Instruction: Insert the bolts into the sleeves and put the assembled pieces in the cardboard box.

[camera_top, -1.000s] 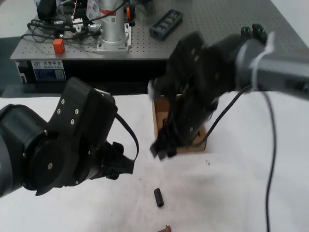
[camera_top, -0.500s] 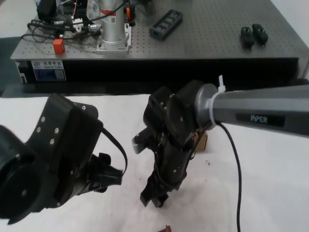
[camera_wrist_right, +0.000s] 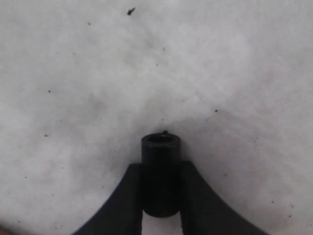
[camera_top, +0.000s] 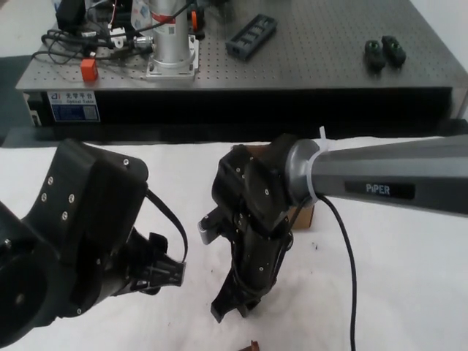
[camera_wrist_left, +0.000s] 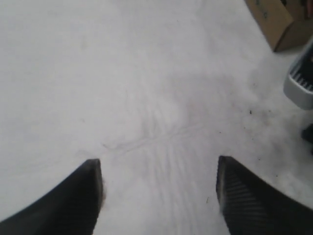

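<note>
Right jaws are gripping the black sleeve (camera_wrist_right: 161,174) by its sides, low over the white bench (camera_wrist_right: 98,73). Left jaws are standing wide open, holding nothing. The box (camera_wrist_left: 274,19) is sitting partly behind the right arm.

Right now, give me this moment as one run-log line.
right gripper: shut on sleeve, low over white cloth | left gripper: open, empty | cardboard box: beyond right gripper
</note>
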